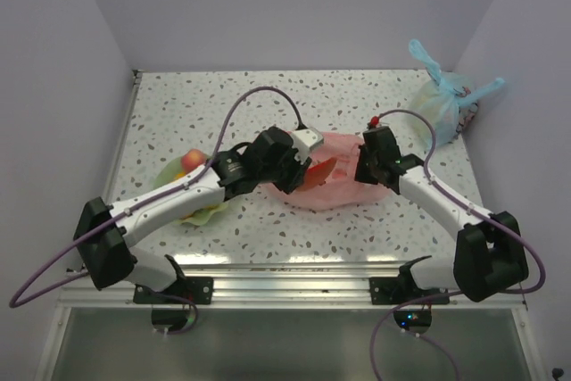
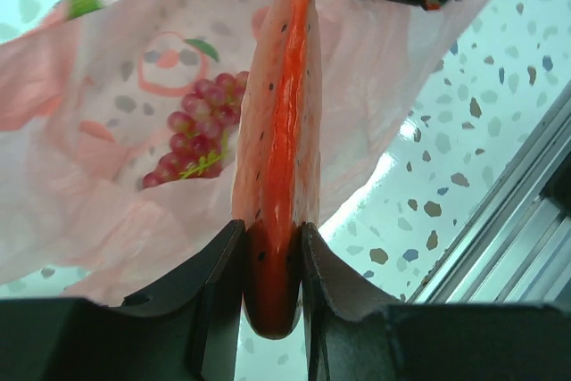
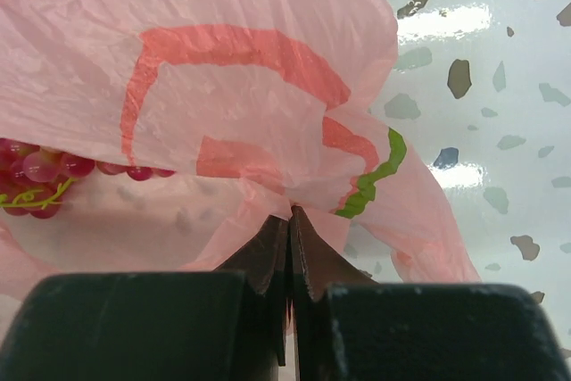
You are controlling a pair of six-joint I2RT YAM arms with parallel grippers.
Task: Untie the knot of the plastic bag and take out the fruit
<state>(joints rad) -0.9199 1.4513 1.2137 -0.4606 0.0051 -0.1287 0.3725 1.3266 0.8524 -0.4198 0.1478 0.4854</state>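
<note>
Watermelon slice [image 2: 278,131] clamped edge-on in left pincer [image 2: 272,252]; plastic bag [image 3: 223,86] film pinched by fully closed right pincer [image 3: 289,225]. Slice best drawn straight clear, bag kept anchored; grape cluster [image 2: 192,136] seen inside.

left arm [image 1: 169,198] angled inward, jaws clamped | right arm [image 1: 442,202] angled inward, jaws clamped

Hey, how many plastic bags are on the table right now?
2. The pink bag lies at the middle of the table; the blue bag sits in its far right corner. No sign of another one hidden.
</note>
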